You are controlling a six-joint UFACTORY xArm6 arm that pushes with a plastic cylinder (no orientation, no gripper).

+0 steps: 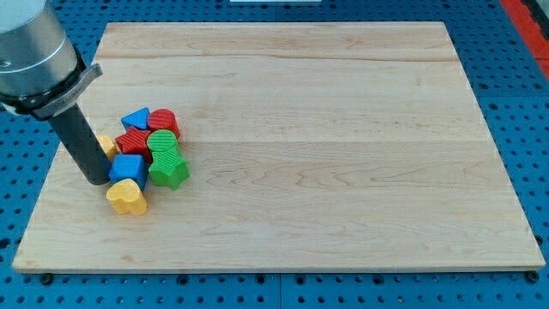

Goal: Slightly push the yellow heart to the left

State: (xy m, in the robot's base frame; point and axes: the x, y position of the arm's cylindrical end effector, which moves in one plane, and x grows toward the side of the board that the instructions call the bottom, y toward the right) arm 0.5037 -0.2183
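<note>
The yellow heart lies on the wooden board near its left edge, at the bottom of a tight cluster of blocks. My tip rests on the board just left of and slightly above the heart, close to the blue cube. The cluster also holds a blue triangle, a red cylinder, a red block, a green cylinder-like block, a green star-like block and a yellow block partly hidden behind the rod.
The board's left edge runs close to my tip. Blue perforated table surrounds the board.
</note>
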